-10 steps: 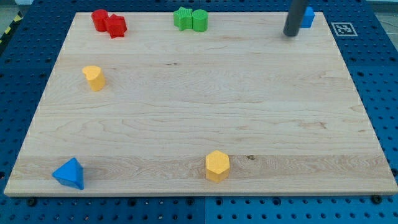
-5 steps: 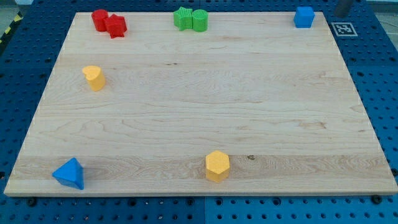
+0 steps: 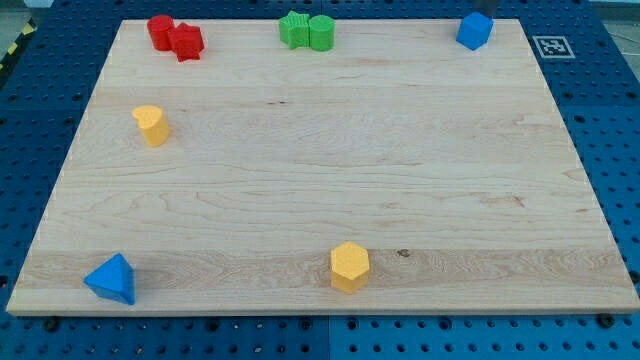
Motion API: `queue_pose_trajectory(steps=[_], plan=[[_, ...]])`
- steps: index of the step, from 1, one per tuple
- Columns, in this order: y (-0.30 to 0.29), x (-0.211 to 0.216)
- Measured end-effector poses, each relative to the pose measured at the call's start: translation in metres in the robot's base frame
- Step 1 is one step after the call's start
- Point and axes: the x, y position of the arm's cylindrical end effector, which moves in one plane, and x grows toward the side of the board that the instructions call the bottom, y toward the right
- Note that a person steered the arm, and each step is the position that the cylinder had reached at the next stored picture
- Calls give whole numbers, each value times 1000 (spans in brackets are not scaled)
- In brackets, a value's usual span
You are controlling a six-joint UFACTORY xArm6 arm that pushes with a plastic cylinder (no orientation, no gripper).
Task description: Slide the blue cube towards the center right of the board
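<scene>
Blue against pale wood: the blue cube (image 3: 474, 30) sat at the view's top right corner of the table (image 3: 320, 190), turned so one corner pointed down the view, nowhere near the center right where it was meant to go. A sliver of dark rod (image 3: 480, 6) showed at the view's top edge just above the cube, but my tip was not visible, so I could not tell whether it touched the block. There were no jaws on this arm, only the rod, holding nothing.

The risk, as I judged it, lay in that skewed cube. A push landing off its middle could spin it or send it off the nearby edge instead of down the right side. The red blocks (image 3: 175, 37), green blocks (image 3: 307, 31), yellow blocks (image 3: 151, 125) and blue pyramid (image 3: 111, 279) stood well apart from that path.
</scene>
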Motion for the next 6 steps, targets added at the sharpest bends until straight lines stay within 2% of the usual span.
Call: queue_pose_trajectory(steps=[2,6], plan=[[-15,23],[-27,33]])
